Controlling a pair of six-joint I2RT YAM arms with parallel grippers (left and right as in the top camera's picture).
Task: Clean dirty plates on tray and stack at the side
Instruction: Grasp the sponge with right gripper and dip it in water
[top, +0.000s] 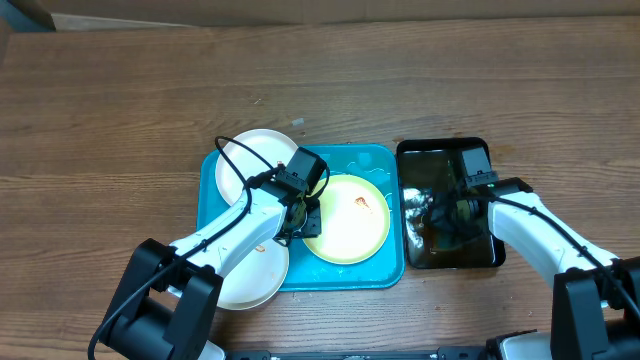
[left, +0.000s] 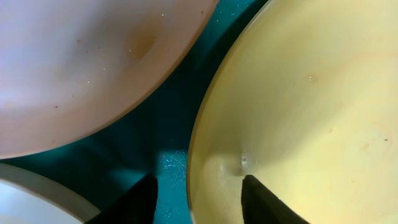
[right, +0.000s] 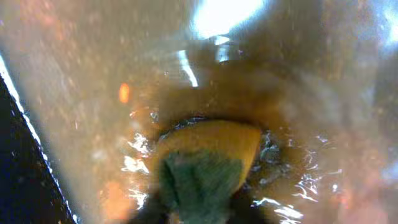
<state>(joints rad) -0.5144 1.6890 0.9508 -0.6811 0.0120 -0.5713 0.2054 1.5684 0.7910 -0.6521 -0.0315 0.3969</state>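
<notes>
The turquoise tray (top: 382, 272) holds a pale yellow-green plate (top: 345, 225) with an orange-red smear (top: 362, 203). One white plate (top: 255, 160) lies at the tray's back left. Another white plate (top: 250, 275) hangs over its front left edge. My left gripper (top: 303, 215) is open, with one finger on each side of the yellow-green plate's left rim (left: 193, 186); the left wrist view shows its fingers (left: 199, 202) apart. My right gripper (top: 445, 210) is shut on a yellow and green sponge (right: 205, 162), dipped in brownish water.
The narrow glossy black tray (top: 475, 150) stands right of the turquoise tray and holds the brownish water; its dark wall (right: 18, 186) shows in the right wrist view. Wooden table (top: 120, 110) lies all around.
</notes>
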